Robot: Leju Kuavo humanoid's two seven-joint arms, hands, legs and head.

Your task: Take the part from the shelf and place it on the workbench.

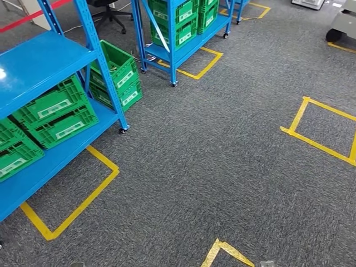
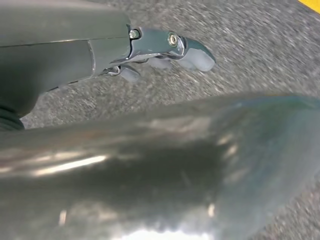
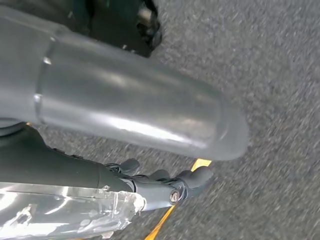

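Blue shelves two, green crates about nine, left hand and right hand fingers extended, holding nothing.

We are looking at a warehouse or factory storeroom. A blue steel shelf rack on castors stands on grey carpet, loaded with green plastic crates that carry white labels (too small for us to read). A second blue rack further back holds more green crates. Yellow tape marks out parking squares on the floor, one under each rack and another yellow square off to the right.
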